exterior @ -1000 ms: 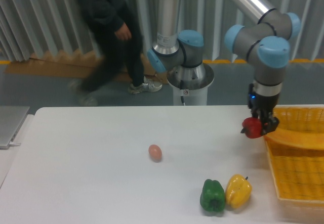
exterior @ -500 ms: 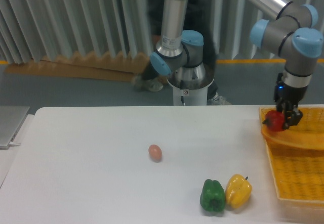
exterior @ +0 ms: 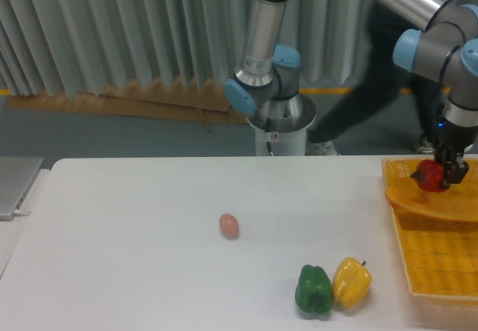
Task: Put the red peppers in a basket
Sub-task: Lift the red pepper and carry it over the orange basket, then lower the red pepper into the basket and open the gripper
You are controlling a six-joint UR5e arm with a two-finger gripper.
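My gripper (exterior: 445, 174) is shut on the small glossy red pepper (exterior: 430, 175) and holds it in the air above the left part of the yellow-orange woven basket (exterior: 441, 260), just over its broad curved handle (exterior: 429, 205). The basket stands at the table's right edge and runs out of the frame. The arm's blue-capped wrist rises above the gripper at the upper right.
A green pepper (exterior: 313, 290) and a yellow pepper (exterior: 352, 282) lie side by side near the table's front edge. A small pinkish-orange egg-shaped object (exterior: 228, 226) lies mid-table. The robot's base (exterior: 276, 110) stands behind the table. A person walks behind at the right.
My gripper has carried the red pepper to the right, from beside the basket's left rim to above the basket. The person in the background has walked from left to right.
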